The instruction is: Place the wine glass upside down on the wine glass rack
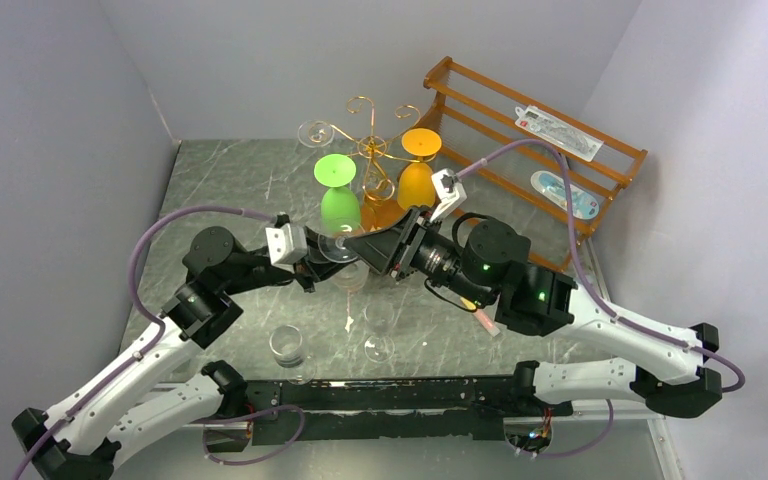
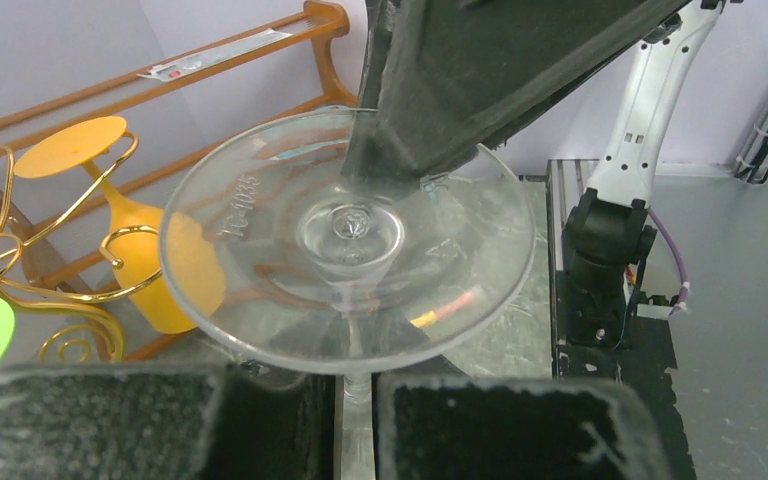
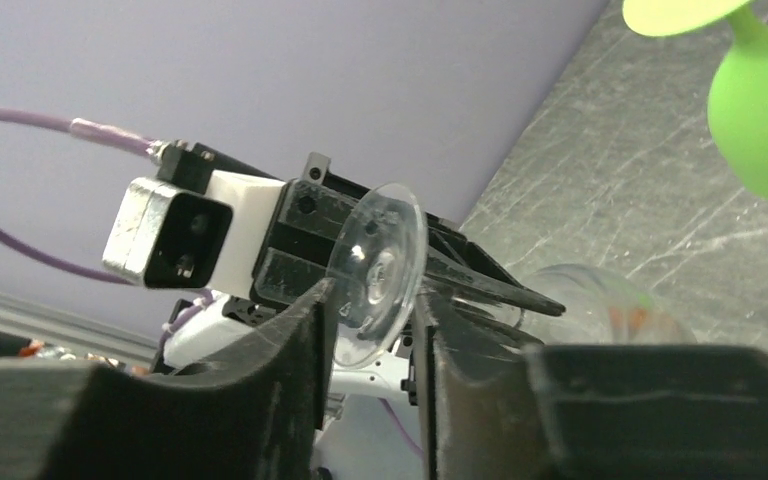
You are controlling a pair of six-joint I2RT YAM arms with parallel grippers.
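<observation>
A clear wine glass [image 1: 340,246] is held above the table by its stem in my shut left gripper [image 1: 326,252]. In the left wrist view the stem runs up between the fingers [image 2: 280,420] to the round foot [image 2: 260,250]. My right gripper [image 1: 353,243] meets it from the right. In the right wrist view its gripper [image 3: 372,300] straddles the foot [image 3: 375,262], one jaw on each face, with a gap still showing. The bowl [image 3: 600,310] lies beyond. The gold wire rack [image 1: 368,148] stands just behind and holds a green glass [image 1: 339,205], an orange glass [image 1: 417,182] and a clear one [image 1: 313,131], all upside down.
A brown slatted shelf [image 1: 480,130] with two packets stands at the back right against the wall. Two clear glasses [image 1: 288,345] [image 1: 379,347] stand on the marbled table [image 1: 230,190] near the arm bases. A pink and yellow stick [image 1: 484,319] lies under the right arm.
</observation>
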